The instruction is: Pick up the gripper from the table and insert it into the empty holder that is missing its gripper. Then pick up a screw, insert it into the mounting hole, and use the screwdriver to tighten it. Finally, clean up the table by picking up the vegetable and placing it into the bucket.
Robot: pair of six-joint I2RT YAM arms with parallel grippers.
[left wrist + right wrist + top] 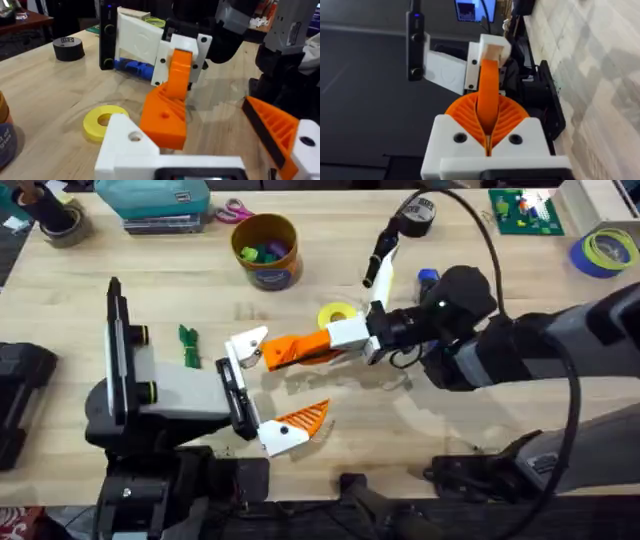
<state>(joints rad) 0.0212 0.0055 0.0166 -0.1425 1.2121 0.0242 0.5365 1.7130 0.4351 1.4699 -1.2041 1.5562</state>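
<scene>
Two arms meet near the middle of the table in the overhead view. Farthest left of the task's things lies the vegetable (188,346), a small green leafy piece flat on the wood, just beside the left arm's white wrist housing and touched by nothing.

Next comes the left gripper (272,385), its fingers spread wide with the orange wedge's end between them. Its farther finger is the holder (245,346), a bare white block (the mounting hole shows on it in the left wrist view (125,146)). Its nearer finger (285,430) carries its own ribbed orange pad.

Up the table from these stands the bucket (267,250), upright, with small coloured bits inside and well apart from both arms.

The orange wedge (295,350) lies between the holder and the right arm, and its left end meets the holder's inner face. In the left wrist view it (165,115) leans against the white block. Whether it is fully seated I cannot tell.

The right gripper (345,338) is clamped on the wedge's other end. In the right wrist view the two ribbed pads (507,120) press together on the orange piece (488,95), with the holder (492,50) beyond it.

A flat yellow disc (337,313) lies on the table just behind the right gripper. Farther right, a blue stretch of the screwdriver (428,277) shows by the right arm's dark body. A black tape roll (415,215) sits beyond it near the far edge, and a green board (522,210) lies at the far right corner.
</scene>
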